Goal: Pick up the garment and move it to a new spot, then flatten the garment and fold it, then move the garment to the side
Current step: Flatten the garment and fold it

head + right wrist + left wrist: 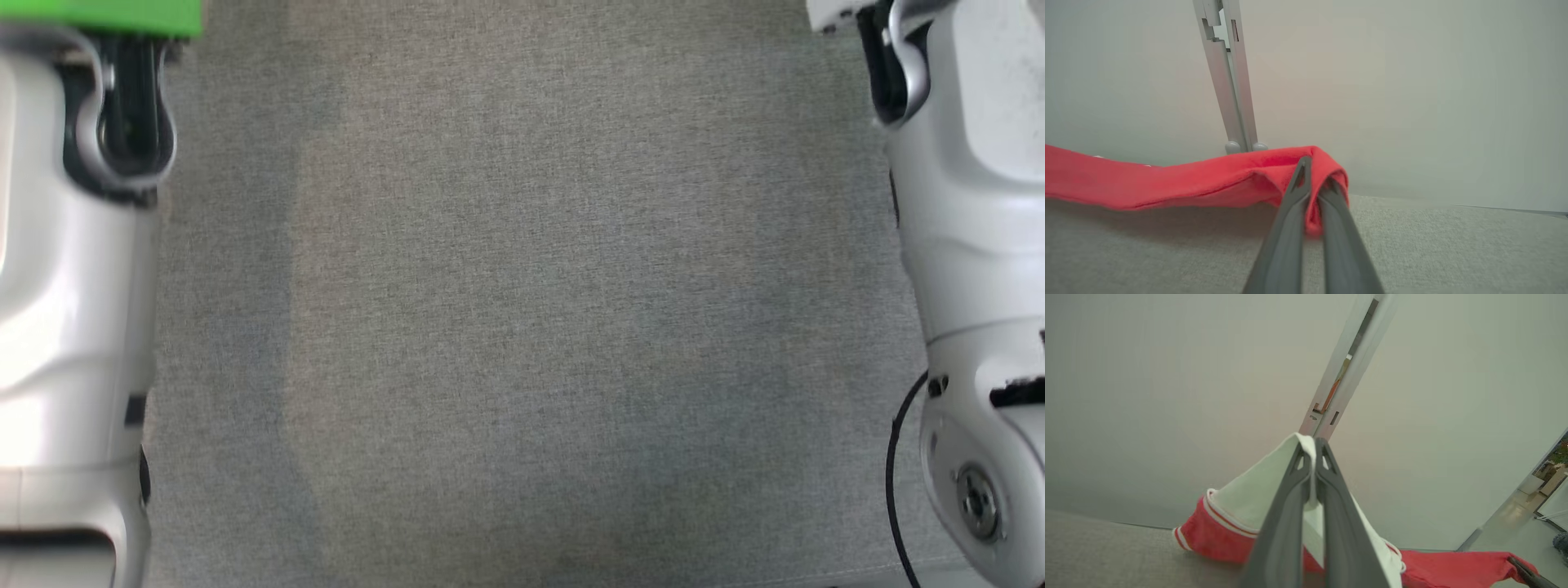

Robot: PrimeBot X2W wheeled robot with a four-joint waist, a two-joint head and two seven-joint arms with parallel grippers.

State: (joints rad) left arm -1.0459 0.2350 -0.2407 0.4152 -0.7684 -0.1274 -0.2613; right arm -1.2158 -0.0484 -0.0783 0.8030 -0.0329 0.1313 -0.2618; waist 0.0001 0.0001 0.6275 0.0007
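Note:
The garment point(1229, 522) is red cloth with a white part and red-and-white striped trim. In the left wrist view my left gripper point(1312, 451) is shut on a white fold of it, lifted above the grey surface point(1106, 555). Its red part runs right toward the other gripper's dark fingertip point(1523, 569). In the right wrist view my right gripper point(1312, 173) is shut on a red edge of the garment point(1167, 179), which stretches away to the left just above the grey surface point(1433, 245). In the head view my pale left forearm point(73, 286) and right forearm point(971, 245) flank bare grey fabric point(522, 327).
A pale wall with a metal rail point(1229, 81) stands close behind the surface. The same rail point(1347, 363) shows in the left wrist view, with an opening to another room point(1547, 477) at the right. A green strip point(102, 15) sits at the head view's top left.

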